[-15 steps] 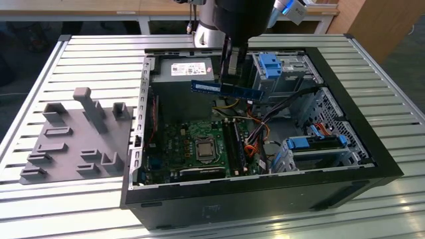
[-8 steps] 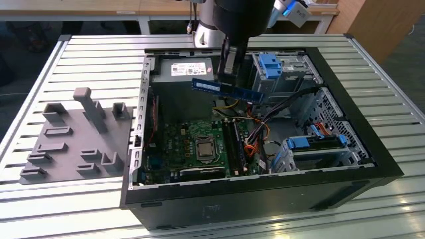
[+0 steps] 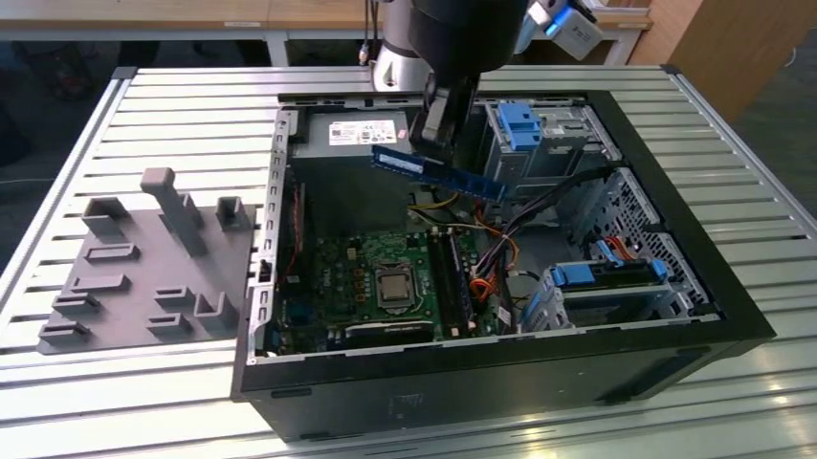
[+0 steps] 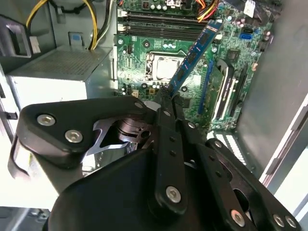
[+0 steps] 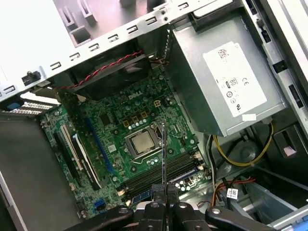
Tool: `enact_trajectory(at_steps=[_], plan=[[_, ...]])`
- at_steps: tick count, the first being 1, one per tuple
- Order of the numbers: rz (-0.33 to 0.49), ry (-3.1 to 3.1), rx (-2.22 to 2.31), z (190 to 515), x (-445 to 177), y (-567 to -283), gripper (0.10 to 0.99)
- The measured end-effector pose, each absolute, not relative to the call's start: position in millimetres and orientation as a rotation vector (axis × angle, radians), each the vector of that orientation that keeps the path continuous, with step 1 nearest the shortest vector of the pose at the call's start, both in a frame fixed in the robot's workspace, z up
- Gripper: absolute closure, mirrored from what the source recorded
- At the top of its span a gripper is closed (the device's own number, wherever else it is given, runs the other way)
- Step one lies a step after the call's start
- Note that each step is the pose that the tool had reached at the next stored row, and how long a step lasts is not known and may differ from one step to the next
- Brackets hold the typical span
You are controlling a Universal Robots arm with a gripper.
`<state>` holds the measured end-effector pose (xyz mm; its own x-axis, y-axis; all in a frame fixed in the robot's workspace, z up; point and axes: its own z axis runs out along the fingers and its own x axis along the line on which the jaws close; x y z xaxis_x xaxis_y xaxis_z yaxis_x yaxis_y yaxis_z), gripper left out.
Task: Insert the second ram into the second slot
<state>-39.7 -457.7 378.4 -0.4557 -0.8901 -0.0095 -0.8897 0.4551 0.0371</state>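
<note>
My gripper is clamped tight on the middle of the second ram. The second wrist view gives me its blue face, slanting over the motherboard. The first wrist view turns it to a thin edge in front of the memory slots and the processor. In the exterior view it hangs tilted, clear above the open computer case.

Room is standing open above the memory slots; power supply, drive cage and cables are crowding round.
</note>
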Motion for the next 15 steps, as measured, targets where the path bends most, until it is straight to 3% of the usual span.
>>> enact_trajectory(at_steps=[15], plan=[[-0.058, -2.794, 1.416, 378.0, -39.7, -457.7, 0.949]])
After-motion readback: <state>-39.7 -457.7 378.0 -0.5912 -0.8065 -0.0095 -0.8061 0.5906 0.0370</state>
